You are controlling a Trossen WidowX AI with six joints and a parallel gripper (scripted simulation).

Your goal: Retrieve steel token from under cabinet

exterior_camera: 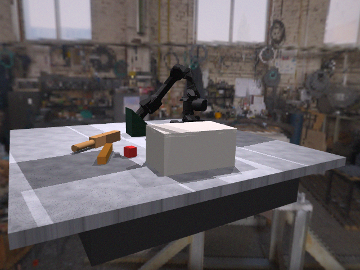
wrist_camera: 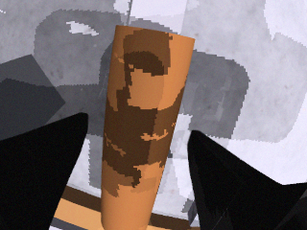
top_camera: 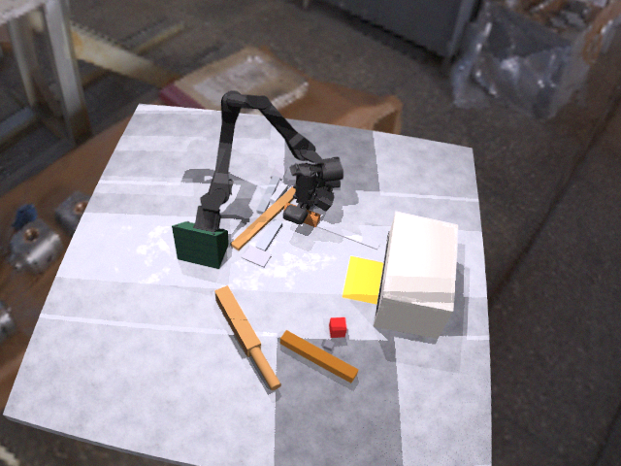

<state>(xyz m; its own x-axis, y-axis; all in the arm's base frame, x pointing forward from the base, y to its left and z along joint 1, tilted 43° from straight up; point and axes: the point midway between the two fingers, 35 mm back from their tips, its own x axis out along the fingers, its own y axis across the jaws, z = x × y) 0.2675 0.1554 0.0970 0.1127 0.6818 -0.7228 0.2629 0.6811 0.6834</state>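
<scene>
The pale cabinet [top_camera: 421, 255] [exterior_camera: 200, 151] stands at the right of the table in the top view. The yellow marked area [top_camera: 362, 279] lies by its front. The steel token is not seen; the vent slots are hidden. A tool with an orange handle [top_camera: 312, 218] [wrist_camera: 144, 91] and a thin rod [top_camera: 348, 237] [wrist_camera: 129, 15] lies beyond the yellow area, its rod ending close to the cabinet's far front corner. My gripper [top_camera: 303, 213] [wrist_camera: 138, 129] is open, pointing down over the handle. The fingers stand on both sides of the handle, with gaps showing.
An orange bar [top_camera: 263, 218] and thin pale plates [top_camera: 269, 236] [top_camera: 256, 257] lie between gripper and green base block [top_camera: 199, 245] [exterior_camera: 134, 125]. Nearer are a wooden paddle [top_camera: 238, 320] [exterior_camera: 100, 139], another orange bar [top_camera: 318, 355] [exterior_camera: 104, 153], a red cube [top_camera: 337, 327] [exterior_camera: 130, 151] and a small grey piece [top_camera: 328, 345].
</scene>
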